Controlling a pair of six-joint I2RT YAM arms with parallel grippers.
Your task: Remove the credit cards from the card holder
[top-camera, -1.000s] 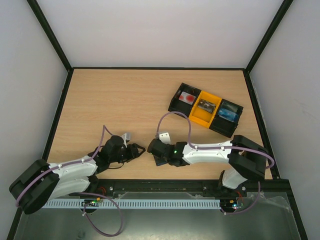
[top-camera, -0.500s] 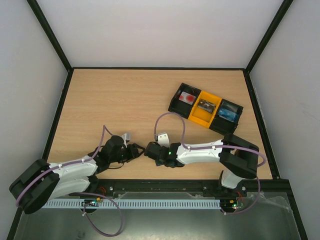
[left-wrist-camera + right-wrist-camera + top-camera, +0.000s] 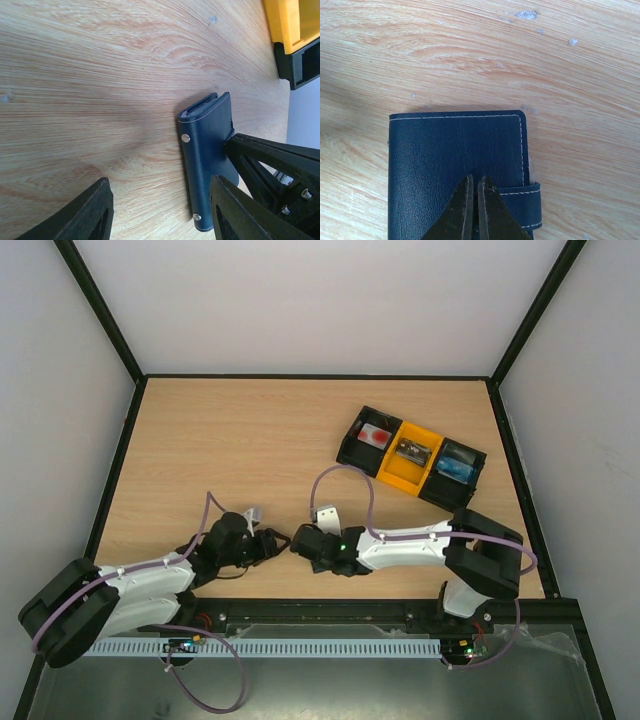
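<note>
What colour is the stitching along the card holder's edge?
White, against the dark navy card holder; clearest in the right wrist view.

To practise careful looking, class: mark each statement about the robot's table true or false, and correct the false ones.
1. The navy card holder lies folded shut on the wooden table. True.
2. The left gripper clamps it. False: its fingers are spread open, apart from it.
3. The right gripper has its fingers almost together over the holder. True.
4. The tray has a red middle compartment. False: it is yellow.
5. A pinkish-white card with a red spot lies in the tray's end compartment. True.
</note>
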